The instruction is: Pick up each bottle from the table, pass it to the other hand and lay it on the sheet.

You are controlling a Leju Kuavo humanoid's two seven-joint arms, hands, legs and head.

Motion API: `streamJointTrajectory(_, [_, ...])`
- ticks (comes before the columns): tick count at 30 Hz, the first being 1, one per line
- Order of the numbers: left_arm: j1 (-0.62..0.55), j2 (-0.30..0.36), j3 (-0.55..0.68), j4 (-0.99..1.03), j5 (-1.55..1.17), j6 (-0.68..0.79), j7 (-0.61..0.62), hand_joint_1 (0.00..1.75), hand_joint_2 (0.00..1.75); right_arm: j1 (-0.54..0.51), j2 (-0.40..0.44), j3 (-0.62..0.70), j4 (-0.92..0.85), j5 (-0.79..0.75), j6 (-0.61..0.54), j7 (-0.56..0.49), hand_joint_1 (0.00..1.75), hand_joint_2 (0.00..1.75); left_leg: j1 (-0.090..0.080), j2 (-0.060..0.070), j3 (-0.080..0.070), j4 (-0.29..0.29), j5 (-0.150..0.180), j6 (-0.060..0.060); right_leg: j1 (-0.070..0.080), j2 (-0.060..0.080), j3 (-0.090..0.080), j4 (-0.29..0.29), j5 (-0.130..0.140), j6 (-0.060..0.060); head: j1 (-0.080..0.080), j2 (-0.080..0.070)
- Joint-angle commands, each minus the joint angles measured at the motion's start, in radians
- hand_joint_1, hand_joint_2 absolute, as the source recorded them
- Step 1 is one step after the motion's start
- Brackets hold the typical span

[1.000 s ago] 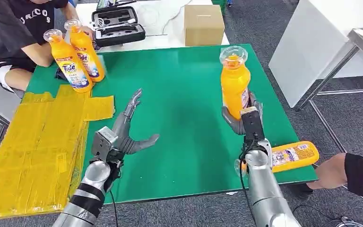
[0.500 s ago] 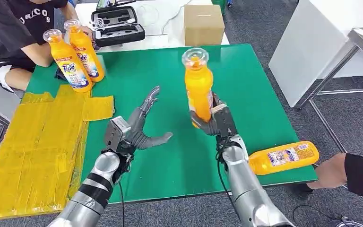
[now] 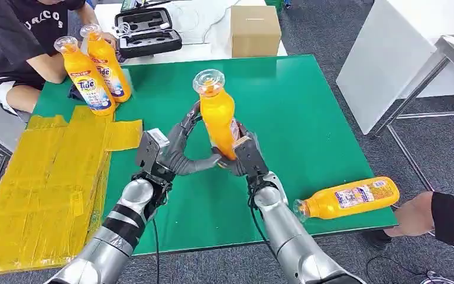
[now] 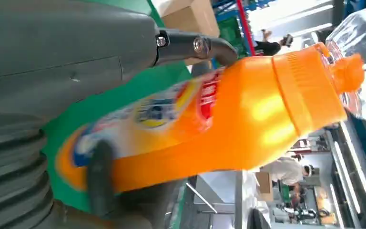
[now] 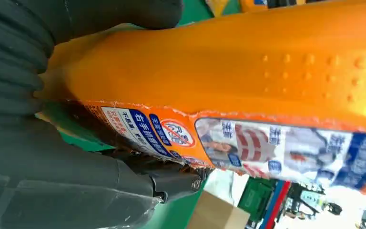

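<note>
My right hand (image 3: 243,158) grips an orange detergent bottle (image 3: 216,115) by its lower part and holds it upright, tilted a little left, above the middle of the green table (image 3: 307,112). My left hand (image 3: 174,155) is spread beside it, fingers up along the bottle's left side and thumb reaching to its base. The left wrist view has the bottle (image 4: 228,119) lying between thumb and fingers of the left hand (image 4: 52,62). In the right wrist view the right hand (image 5: 52,181) wraps the bottle (image 5: 248,67). The yellow sheet (image 3: 41,177) covers the table's left part.
Two more orange bottles (image 3: 87,80) (image 3: 109,64) stand at the far left corner by a seated person. Another bottle (image 3: 349,198) lies at the near right edge, a person's knee (image 3: 414,216) beside it. A cardboard box (image 3: 255,29) and black case (image 3: 148,32) sit behind.
My right hand has carried the bottle leftward from the table's right side to the middle. My left hand has risen and moved right until the bottle sits between its thumb and fingers.
</note>
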Motion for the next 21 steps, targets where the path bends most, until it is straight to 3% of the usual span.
streamJointTrajectory(1, [-0.105,-0.006,-0.028,0.159,0.014,0.003,0.017,0.0,1.75,-0.066,0.03,0.086,0.169,0.013,-0.022,-0.003,1.75,1.75,0.0,0.0,0.003,0.0,-0.001,-0.001,0.001,-0.001,0.003,0.0,-0.001,-0.001,0.0,0.0])
streamJointTrajectory(7, [-0.139,-0.015,-0.025,0.22,0.041,0.011,0.04,0.0,1.75,-0.055,0.056,0.151,0.208,0.04,-0.013,0.006,1.75,1.75,0.001,0.001,0.005,0.0,-0.002,-0.001,0.001,0.0,0.004,0.0,-0.002,-0.001,0.0,0.0])
streamJointTrajectory(11, [-0.188,-0.005,-0.003,0.304,0.126,-0.106,0.085,0.0,1.75,-0.06,0.069,0.182,0.246,0.044,-0.024,0.005,1.75,1.75,0.001,0.0,0.005,0.001,-0.002,-0.001,0.001,-0.001,0.005,0.001,-0.002,-0.002,0.0,0.0])
streamJointTrajectory(17, [-0.192,-0.004,0.023,0.325,0.19,-0.134,0.071,0.03,1.75,-0.062,0.067,0.195,0.263,0.039,-0.033,0.004,1.75,1.75,0.001,0.001,0.004,0.0,-0.002,-0.001,0.001,0.0,0.004,0.0,-0.001,-0.001,0.0,0.0])
streamJointTrajectory(18, [-0.187,-0.003,0.024,0.319,0.199,-0.127,0.07,1.62,1.75,-0.061,0.066,0.198,0.266,0.039,-0.037,0.004,1.75,1.75,0.001,0.002,0.007,0.002,-0.004,-0.002,0.001,0.0,0.007,0.002,-0.003,-0.002,0.0,0.0])
streamJointTrajectory(19, [-0.185,-0.002,0.024,0.315,0.204,-0.122,0.07,1.75,1.75,-0.061,0.066,0.2,0.267,0.037,-0.038,0.003,1.75,1.75,0.001,0.001,0.004,0.0,-0.002,-0.001,0.001,0.0,0.004,0.0,-0.002,-0.001,0.0,0.0])
streamJointTrajectory(21, [-0.179,0.002,0.024,0.307,0.216,-0.125,0.07,1.75,1.75,-0.06,0.065,0.202,0.269,0.034,-0.039,0.002,1.75,1.75,0.001,0.001,0.005,0.0,-0.002,-0.001,0.001,0.0,0.005,0.001,-0.002,-0.001,0.0,0.0])
